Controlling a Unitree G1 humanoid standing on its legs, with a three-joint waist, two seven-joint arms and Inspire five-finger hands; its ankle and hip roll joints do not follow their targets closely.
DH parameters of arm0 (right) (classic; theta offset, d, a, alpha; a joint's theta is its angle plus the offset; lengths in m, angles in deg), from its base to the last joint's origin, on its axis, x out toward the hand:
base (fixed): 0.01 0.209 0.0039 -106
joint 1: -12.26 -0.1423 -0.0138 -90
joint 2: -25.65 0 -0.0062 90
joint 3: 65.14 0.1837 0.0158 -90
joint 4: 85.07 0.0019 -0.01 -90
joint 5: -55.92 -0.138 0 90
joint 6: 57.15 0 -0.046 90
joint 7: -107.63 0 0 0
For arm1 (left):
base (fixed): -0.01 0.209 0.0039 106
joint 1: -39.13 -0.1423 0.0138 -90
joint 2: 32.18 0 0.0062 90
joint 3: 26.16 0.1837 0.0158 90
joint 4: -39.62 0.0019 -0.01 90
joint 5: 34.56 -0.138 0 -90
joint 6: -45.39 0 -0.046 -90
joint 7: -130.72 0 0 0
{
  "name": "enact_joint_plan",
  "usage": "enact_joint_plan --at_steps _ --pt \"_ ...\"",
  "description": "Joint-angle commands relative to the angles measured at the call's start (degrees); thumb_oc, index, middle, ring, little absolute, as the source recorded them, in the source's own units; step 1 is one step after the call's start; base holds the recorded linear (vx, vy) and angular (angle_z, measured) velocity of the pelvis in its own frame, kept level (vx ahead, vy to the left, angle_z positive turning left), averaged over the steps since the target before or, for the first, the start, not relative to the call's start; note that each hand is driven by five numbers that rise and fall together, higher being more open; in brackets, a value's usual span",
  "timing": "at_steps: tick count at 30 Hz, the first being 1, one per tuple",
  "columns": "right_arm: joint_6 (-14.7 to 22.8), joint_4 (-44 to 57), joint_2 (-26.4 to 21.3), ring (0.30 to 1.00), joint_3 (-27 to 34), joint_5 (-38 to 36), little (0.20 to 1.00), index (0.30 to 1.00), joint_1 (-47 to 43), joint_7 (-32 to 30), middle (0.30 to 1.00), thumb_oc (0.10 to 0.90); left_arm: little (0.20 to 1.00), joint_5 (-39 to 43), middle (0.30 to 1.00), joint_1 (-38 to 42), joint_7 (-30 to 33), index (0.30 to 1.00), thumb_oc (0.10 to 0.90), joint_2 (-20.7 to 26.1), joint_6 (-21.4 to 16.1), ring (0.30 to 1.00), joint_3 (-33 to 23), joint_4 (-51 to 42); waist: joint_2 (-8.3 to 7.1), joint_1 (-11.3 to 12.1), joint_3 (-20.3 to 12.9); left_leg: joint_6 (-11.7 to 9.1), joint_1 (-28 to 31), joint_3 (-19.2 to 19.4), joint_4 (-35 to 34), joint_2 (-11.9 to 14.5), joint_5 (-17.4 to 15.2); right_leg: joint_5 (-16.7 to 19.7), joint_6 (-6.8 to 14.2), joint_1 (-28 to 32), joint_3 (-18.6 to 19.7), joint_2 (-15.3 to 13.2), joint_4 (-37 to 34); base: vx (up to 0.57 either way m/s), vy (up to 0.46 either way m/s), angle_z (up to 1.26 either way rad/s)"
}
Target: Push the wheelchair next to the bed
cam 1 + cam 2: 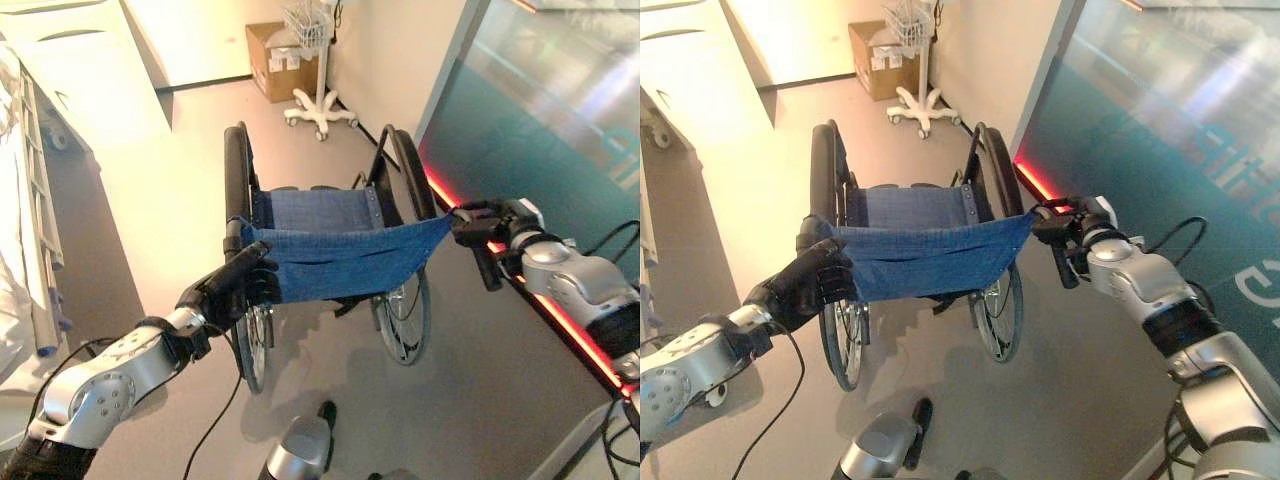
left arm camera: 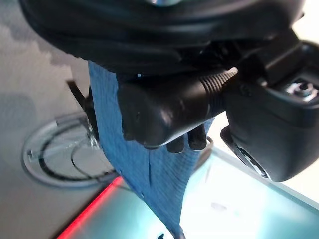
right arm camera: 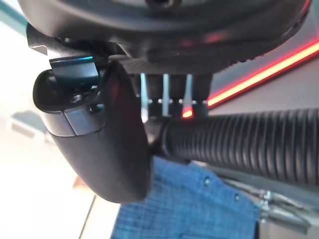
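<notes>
Blue denim wheelchair before us; our left hand and right hand each curl around a push handle; cardboard box beyond, contents unclear; bed to our left.

arms: silver-grey, rounded shells, small screws | left hand: dark | right hand: dark

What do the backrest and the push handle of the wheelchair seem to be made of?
The backrest looks like blue woven cloth, denim-like: it sags, and seams show. The push handle under the right hand looks like black ribbed rubber or soft plastic, matte; which one is unclear. The left hand is curled on the other grip.
</notes>
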Motion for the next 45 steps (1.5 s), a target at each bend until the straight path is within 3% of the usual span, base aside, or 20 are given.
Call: enact_joint_plan --at_steps 1,5,6,7,9,13,18,20,21,23,25,30,31,33,36,38,39,41,42,45 --pt "6.32 7.1 8.66 0.3 -7.96 -1.6 0.3 0.3 -9.51 12.56 0.3 0.4 0.3 0.15 0.3 6.51 -5.43 0.3 0.4 -2.82 -5.66 0.3 5.64 -6.13 1.8 -1.41 -3.49 -5.4 -3.39 -13.32 7.06 -2.45 -4.33 18.4 -1.8 1.04 -1.03 -1.71 -22.54 0.28 -0.422 0.47" --pt "5.57 7.53 8.42 0.3 -10.31 -3.92 0.3 0.3 -14.4 11.01 0.3 0.4 0.3 -0.72 0.3 7.11 -7.68 0.3 0.4 -2.81 -6.72 0.3 7.65 -5.95 0.96 -2.48 -2.41 -6.16 0.72 -17.68 7.3 -1.01 -9.59 26.36 1.24 -3.58 3.89 -6.77 -28.41 0.22 -0.43 0.59" --pt "4.76 8.2 8.34 0.3 -10.62 -5.35 0.3 0.3 -15.88 10.44 0.3 0.4 0.3 -0.82 0.3 7.17 -8.06 0.3 0.4 -2.87 -6.39 0.3 7.96 -5.9 0.57 -2.63 -2.52 -6.61 1.54 -18.67 6.92 0.02 -10.26 26.86 1.74 -4.21 4.89 -6.9 -28.6 0.27 -0.535 0.84" --pt "3.48 8.94 7.47 0.3 -11.29 -7.44 0.3 0.3 -18.09 10.62 0.3 0.4 0.3 -1.8 0.3 6.87 -8.92 0.3 0.4 -3.39 -6.37 0.3 8.31 -5.47 -0.04 -2.82 -3.21 -7.81 2.19 -19.57 6.37 2.11 -10.1 24.68 2.14 -3.22 4.74 -5.65 -29.74 0.24 -0.458 0.78" --pt "2.91 9.39 6.89 0.3 -12.12 -8.71 0.3 0.3 -19.43 11.11 0.3 0.4 0.3 -2.88 0.3 6.17 -8.63 0.3 0.4 -4.32 -6.86 0.3 8.74 -5.29 -0.68 -2.8 -4.0 -8.67 2.0 -19.75 6.47 3.33 -9.81 22.99 2.4 -2.07 3.78 -4.71 -30.96 0.2 -0.414 0.8" --pt "3.34 8.61 7.86 0.3 -14.1 -8.62 0.3 0.3 -21.07 12.29 0.3 0.4 0.3 -4.51 0.3 5.5 -5.45 0.3 0.4 -8.2 -7.72 0.3 11.11 -6.25 -2.54 -2.8 -5.17 -11.17 0.36 -17.09 9.16 7.88 -5.75 19.51 -0.01 1.0 0.08 -1.75 -32.2 0.16 -0.412 0.61" --pt "3.24 9.62 7.87 0.3 -14.95 -7.2 0.3 0.3 -20.27 12.2 0.3 0.4 0.3 -5.42 0.3 6.03 -2.69 0.3 0.4 -11.14 -8.28 0.3 13.33 -6.11 -2.63 -4.9 -5.02 -11.95 -3.3 -11.11 16.68 11.07 -0.7 18.04 -3.16 2.39 -2.49 0.72 -33.0 0.07 -0.271 0.52" --pt "2.63 12.24 7.78 0.3 -14.64 -6.12 0.3 0.3 -18.23 11.24 0.3 0.4 0.3 -6.11 0.3 6.06 -1.25 0.3 0.4 -12.86 -9.0 0.3 14.15 -6.15 -2.37 -5.82 -3.95 -11.79 -6.21 -7.8 23.28 11.9 0.48 16.89 -5.27 3.15 -4.25 1.99 -32.34 0.09 -0.3 0.69" --pt "2.17 13.11 7.85 0.3 -14.38 -5.76 0.3 0.3 -17.53 10.87 0.3 0.4 0.3 -6.7 0.3 5.94 -0.94 0.3 0.4 -13.53 -9.14 0.3 14.09 -6.18 -2.35 -5.83 -3.54 -11.69 -6.96 -7.52 24.92 11.51 0.5 16.63 -5.73 3.5 -4.54 2.25 -32.16 0.13 -0.194 0.45" --pt "1.32 14.96 8.97 0.3 -13.71 -4.22 0.3 0.3 -15.7 10.64 0.3 0.4 0.3 -7.93 0.3 5.21 1.11 0.3 0.4 -14.76 -9.37 0.3 13.32 -6.66 -2.0 -4.96 -2.88 -10.32 -6.6 -8.88 22.69 6.53 -2.44 16.36 -5.55 4.19 -4.15 3.12 -31.91 0.18 -0.173 0.11" --pt "1.0 15.23 9.88 0.3 -13.83 -3.78 0.3 0.3 -15.53 10.39 0.3 0.4 0.3 -8.24 0.3 5.04 1.73 0.3 0.4 -15.17 -9.33 0.3 12.96 -6.58 -1.68 -4.65 -2.88 -10.34 -5.93 -8.13 20.65 5.65 -1.82 16.05 -5.71 4.79 -4.03 3.95 -32.07 0.18 -0.106 -0.03" --pt "0.09 14.18 12.48 0.3 -12.46 -2.28 0.3 0.3 -14.58 8.78 0.3 0.4 0.3 -10.54 0.3 5.21 0.47 0.3 0.4 -15.56 -10.05 0.3 12.29 -6.32 -0.58 -1.77 -3.22 -11.09 -9.93 -0.05 3.63 2.45 2.26 11.62 -6.6 10.45 -7.31 9.69 -33.01 0.32 -0.159 0.06" --pt "0.27 13.94 12.52 0.3 -12.03 -1.92 0.3 0.3 -14.35 8.64 0.3 0.4 0.3 -11.2 0.3 4.87 -0.68 0.3 0.4 -15.58 -9.99 0.3 12.0 -6.46 -0.5 -1.03 -3.08 -11.09 -11.82 2.55 1.51 2.12 4.29 10.38 -7.24 12.05 -8.02 11.22 -33.1 0.46 -0.261 -0.04" --pt "0.79 13.45 12.7 0.3 -10.89 -1.21 0.3 0.3 -13.46 8.48 0.3 0.4 0.3 -12.96 0.3 4.16 -2.86 0.3 0.4 -15.65 -9.87 0.3 11.2 -6.94 -0.97 -0.14 -3.01 -10.47 -14.15 5.5 2.04 1.6 4.72 8.2 -8.24 13.08 -8.94 12.69 -31.82 0.35 -0.226 -0.09" --pt "2.11 11.52 14.59 0.3 -10.04 -0.09 0.3 0.3 -13.04 9.43 0.3 0.4 0.3 -14.28 0.3 3.91 -3.5 0.3 0.4 -15.42 -9.34 0.3 9.85 -7.12 -2.38 1.22 -3.49 -6.93 -13.75 4.69 3.48 -0.08 -0.56 5.08 -8.25 12.83 -9.01 12.57 -26.3 0.42 -0.111 -0.01" --pt "2.47 10.53 15.34 0.3 -9.91 0.65 0.3 0.3 -12.77 10.33 0.3 0.4 0.3 -13.71 0.3 4.11 -2.04 0.3 0.4 -15.29 -8.62 0.3 9.2 -6.87 -3.63 2.22 -3.81 -4.5 -13.37 2.95 5.3 -1.76 -3.08 8.01 -5.5 13.31 -8.63 11.35 -19.51 0.44 0.002 0.23" --pt "2.64 10.07 15.6 0.3 -9.74 1.56 0.3 0.3 -12.21 10.84 0.3 0.4 0.3 -13.52 0.3 4.77 -1.55 0.3 0.4 -15.3 -8.93 0.3 8.76 -6.56 -3.8 2.41 -4.4 -2.34 -12.15 3.06 4.43 -2.0 -2.7 16.02 -1.8 11.69 -8.08 11.05 -11.19 0.37 0.067 0.0" --pt "3.3 9.53 15.9 0.3 -9.61 2.13 0.3 0.3 -11.71 11.27 0.3 0.4 0.3 -13.54 0.3 5.12 -1.47 0.3 0.4 -15.11 -9.36 0.3 8.67 -6.46 -3.76 2.48 -4.71 -1.91 -10.87 1.46 3.25 -2.61 -2.51 21.22 1.43 10.17 -6.72 11.16 -5.21 0.33 0.041 -0.09" --pt "4.23 8.94 16.11 0.3 -9.48 2.72 0.3 0.3 -11.29 11.93 0.3 0.4 0.3 -13.03 0.3 5.44 -1.05 0.3 0.4 -14.31 -9.56 0.3 8.39 -6.57 -3.59 2.62 -5.41 -1.94 -9.84 -0.33 2.21 -2.77 -2.22 26.85 4.76 8.38 -4.83 12.35 -0.56 0.4 -0.035 0.15" --pt "4.17 9.1 16.2 0.3 -9.98 1.89 0.3 0.3 -11.83 11.59 0.3 0.4 0.3 -10.3 0.3 7.13 0.56 0.3 0.4 -12.64 -9.45 0.3 8.7 -6.08 -2.82 1.48 -5.88 -2.4 -8.99 -2.87 2.71 -2.68 -2.26 26.85 3.99 4.47 -2.14 10.57 1.26 0.3 -0.052 0.28"
